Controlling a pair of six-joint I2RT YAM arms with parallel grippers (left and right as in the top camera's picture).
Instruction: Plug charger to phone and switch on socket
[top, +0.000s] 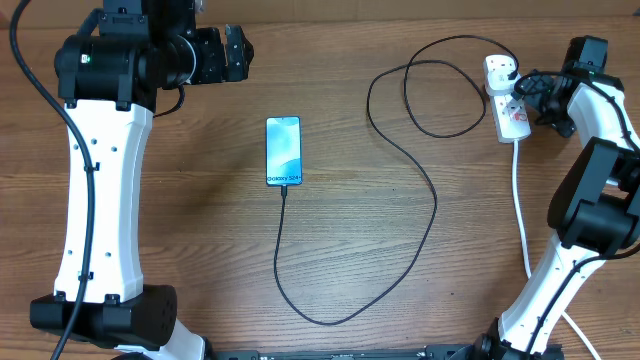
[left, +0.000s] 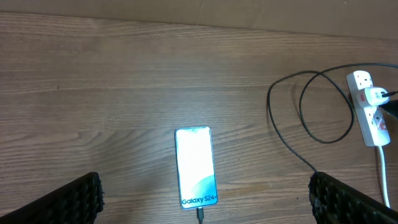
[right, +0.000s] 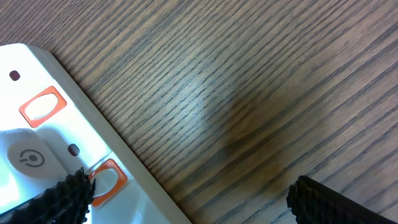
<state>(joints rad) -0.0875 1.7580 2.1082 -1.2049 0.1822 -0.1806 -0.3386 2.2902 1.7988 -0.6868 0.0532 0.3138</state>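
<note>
With the charger apparently seated in the phone mid-table, the wide-open right gripper hovers over the socket, where pressing a red switch seems next; the left gripper is also wide open.

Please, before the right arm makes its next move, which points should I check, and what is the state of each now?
1. Charger plugged into phone: ok. It meets the phone's lower edge, and the screen is lit.
2. Charger's other end in socket: ok.
3. Right gripper ready: ok. It is open and low over the socket, with one finger beside an orange switch.
4. Switch on or off: cannot tell.
5. Left gripper out of the way: ok. It is open and apart from the phone.
</note>
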